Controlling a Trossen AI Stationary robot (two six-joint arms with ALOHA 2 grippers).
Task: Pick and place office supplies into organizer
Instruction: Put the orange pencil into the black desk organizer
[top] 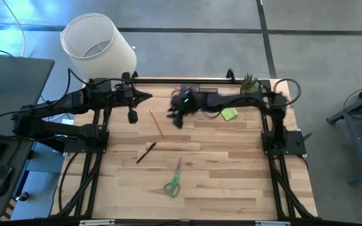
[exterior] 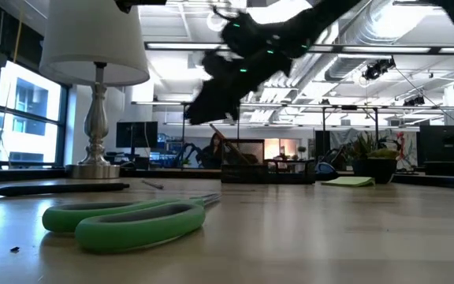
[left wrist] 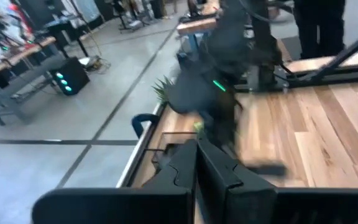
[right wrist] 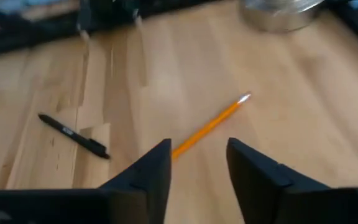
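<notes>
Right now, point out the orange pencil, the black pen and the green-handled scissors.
thin orange wooden pencil (right wrist: 207, 128), right wrist view, mid-shaft.
slim black plastic pen (right wrist: 73, 135), right wrist view, middle of the barrel.
green-handled metal scissors (top: 171, 186), high view, on the handle loops.

Your high view looks straight down on the whole table (top: 231, 163). Your low view sits at table-top height, close behind the scissors (exterior: 124, 217), facing level into the room. Each wrist view looks forward past its own fingers; the right one shares the orange pencil (right wrist: 211, 125) with the high view (top: 157, 123).
</notes>
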